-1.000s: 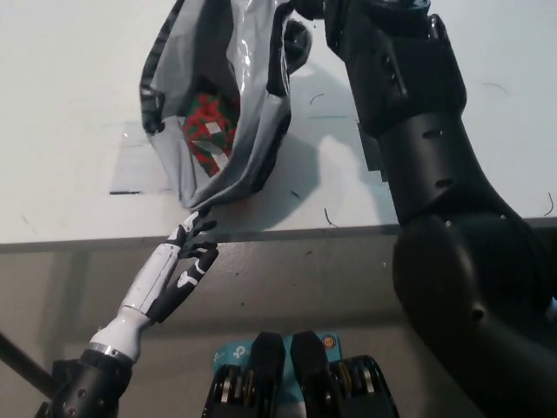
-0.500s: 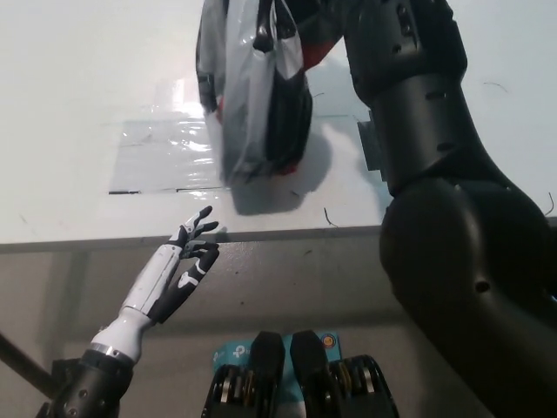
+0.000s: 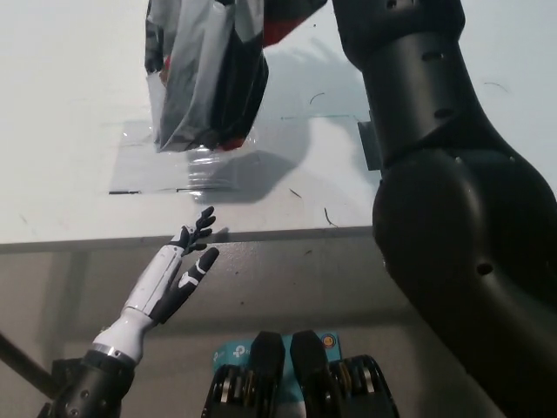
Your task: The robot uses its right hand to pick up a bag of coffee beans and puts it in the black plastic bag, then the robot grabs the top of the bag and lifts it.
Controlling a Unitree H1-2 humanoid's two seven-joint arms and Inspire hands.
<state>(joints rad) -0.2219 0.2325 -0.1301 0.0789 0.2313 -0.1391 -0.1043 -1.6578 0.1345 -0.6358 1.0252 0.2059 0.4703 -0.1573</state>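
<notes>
Nearly done: black plastic bag (image 3: 204, 83) hangs upper left, lifted off surface (image 3: 70, 131); right hand's grip unseen; left hand (image 3: 178, 270) open, idle.

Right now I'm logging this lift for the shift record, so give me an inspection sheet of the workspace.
Surface: white table, with a clear taped film patch near its front edge and a few small dark marks.
Job's things: black plastic bag hangs from above, its top out of frame; its bottom looks clear of the table, with a shadow beneath. A bit of red shows at its upper right; the coffee beans cannot be made out.
Clutter: nothing seen.
Hands: left hand open, resting at the table's front edge; right arm reaches up out of frame, its hand not in view.
Cables: nothing seen.
Surroundings: grey floor below the table edge.
</notes>
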